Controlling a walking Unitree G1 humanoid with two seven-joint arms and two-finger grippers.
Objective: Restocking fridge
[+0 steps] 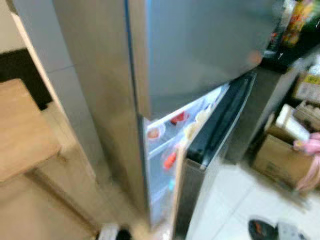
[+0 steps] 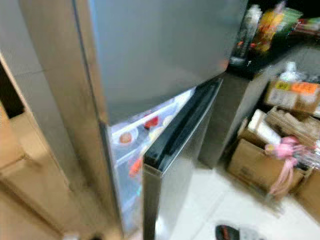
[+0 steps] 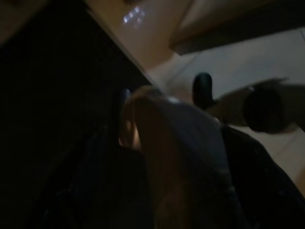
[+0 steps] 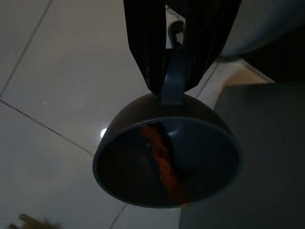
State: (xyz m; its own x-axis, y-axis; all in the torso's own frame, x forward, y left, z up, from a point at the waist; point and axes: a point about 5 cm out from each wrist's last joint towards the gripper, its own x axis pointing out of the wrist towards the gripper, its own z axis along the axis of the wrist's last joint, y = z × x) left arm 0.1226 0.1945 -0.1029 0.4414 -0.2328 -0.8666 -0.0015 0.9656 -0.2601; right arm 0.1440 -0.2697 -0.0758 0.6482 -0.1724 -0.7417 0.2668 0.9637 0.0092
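Note:
A tall grey fridge (image 1: 200, 50) stands before me. Its upper door is closed and its lower door (image 2: 175, 165) hangs ajar. Through the gap I see lit shelves with red and orange food (image 1: 178, 118) and pale containers. In the right wrist view my right gripper (image 4: 174, 62) is shut on the handle of a dark grey bowl (image 4: 119, 167) held low over the tiled floor. An orange strip of food (image 4: 162, 157) lies in the bowl. The left wrist view is dark and blurred, with a rounded brown-grey shape (image 3: 181, 157) close to the camera.
Cardboard boxes (image 1: 282, 160) and a pink bundle (image 1: 310, 145) crowd the floor right of the fridge. Slippers (image 1: 262, 229) lie on the white tiles. A dark counter with bottles (image 2: 265, 25) is at the far right. Wooden furniture (image 1: 25, 130) stands on the left.

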